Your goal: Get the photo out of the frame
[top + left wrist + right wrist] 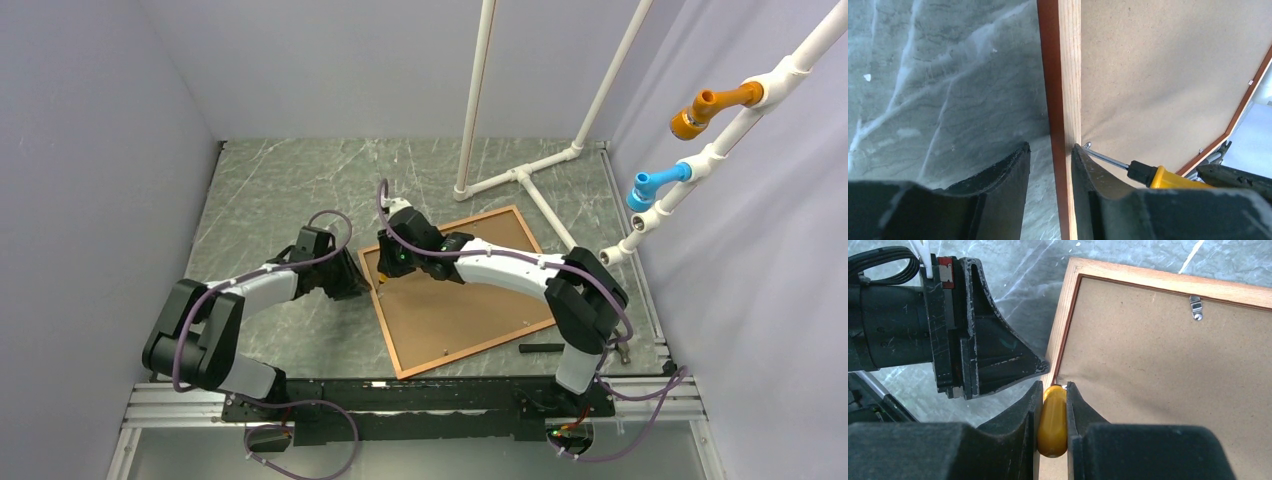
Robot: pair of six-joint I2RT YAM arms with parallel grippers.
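The frame (480, 347) lies face down on the table, and the photo's plain brown board back (460, 300) fills it; the print side is hidden. My left gripper (352, 277) is open at the frame's left rail (1063, 75). One finger is outside the rail and one is on the rail itself. My right gripper (385, 275) is shut on a yellow-handled screwdriver (1053, 425). The screwdriver's metal tip (1088, 145) rests at the rail's inner edge beside my left finger. A metal clip (1196, 306) sits on the frame's far rail (1158, 282).
A white pipe stand (520, 175) rises from the table behind the frame. A slanted white pipe at the right carries an orange fitting (712, 105) and a blue one (655, 185). A small black bar (540, 348) lies by the frame's near right corner.
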